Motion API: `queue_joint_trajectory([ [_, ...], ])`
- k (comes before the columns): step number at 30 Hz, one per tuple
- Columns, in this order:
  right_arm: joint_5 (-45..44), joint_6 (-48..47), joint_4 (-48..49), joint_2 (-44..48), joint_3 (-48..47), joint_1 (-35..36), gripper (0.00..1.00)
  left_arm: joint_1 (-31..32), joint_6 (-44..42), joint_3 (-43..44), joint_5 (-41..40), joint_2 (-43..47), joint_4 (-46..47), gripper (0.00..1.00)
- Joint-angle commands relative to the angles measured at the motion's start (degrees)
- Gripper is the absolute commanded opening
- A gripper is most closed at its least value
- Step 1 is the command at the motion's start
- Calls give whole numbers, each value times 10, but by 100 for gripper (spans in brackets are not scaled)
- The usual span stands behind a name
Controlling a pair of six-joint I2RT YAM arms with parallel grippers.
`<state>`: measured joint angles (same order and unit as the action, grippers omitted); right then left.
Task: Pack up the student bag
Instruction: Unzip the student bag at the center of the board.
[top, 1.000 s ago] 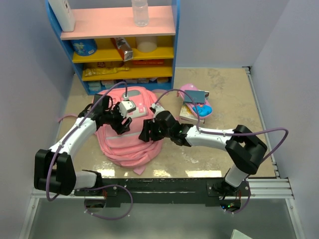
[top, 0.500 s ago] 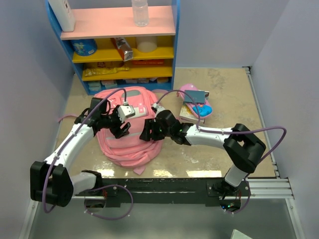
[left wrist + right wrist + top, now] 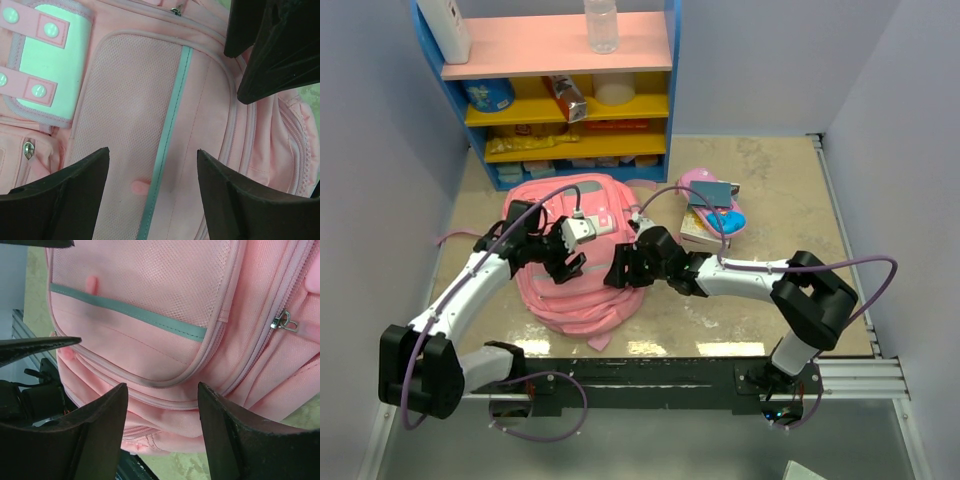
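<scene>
Trouble, if it comes, looks likeliest at the near side of the tabletop, where the pink backpack lies front-up between the two arms with both grippers crowded over its front pocket. The two sets of fingers hang very near each other, so a careless move could knock one against the other. The fabric is soft too, and I'd guess it could bunch or drag if a pinch catches cloth rather than a zipper pull. Every zip I can see looks shut, so nothing can go in yet. The left gripper stands wide apart above the mesh panel, holding nothing. The right gripper is parted too, perhaps a little less, straddling the pocket's curved seam, also empty. Whether either brushes the cloth I can't tell. Farther back, to the right, a small pile of school things waits near the bag, and beyond it stands the blue shelf.
</scene>
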<state>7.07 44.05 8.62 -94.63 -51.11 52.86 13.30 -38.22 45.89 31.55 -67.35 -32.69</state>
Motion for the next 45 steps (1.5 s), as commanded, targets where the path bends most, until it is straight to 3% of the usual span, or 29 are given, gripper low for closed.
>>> queue_joint_trajectory([
  [1, 11, 15, 45, -3, -26, -1, 61, 8, -9, -12, -2, 15, 10, 75],
  [28, 86, 118, 195, -43, -66, -33, 50, 8, -71, -29, -3, 66, -51, 79],
  [30, 88, 112, 188, -46, -80, -33, 49, 8, -77, -35, -3, 67, -52, 80],
  [34, 50, 88, 75, -20, -82, -34, 51, 9, -86, -47, -22, 80, -52, 80],
  [40, 52, 113, 66, 9, -22, -33, 54, 11, -94, -50, -24, 98, -56, 82],
  [45, 73, 133, 91, 10, 9, -31, 53, 23, -118, -71, -41, 106, -59, 89],
])
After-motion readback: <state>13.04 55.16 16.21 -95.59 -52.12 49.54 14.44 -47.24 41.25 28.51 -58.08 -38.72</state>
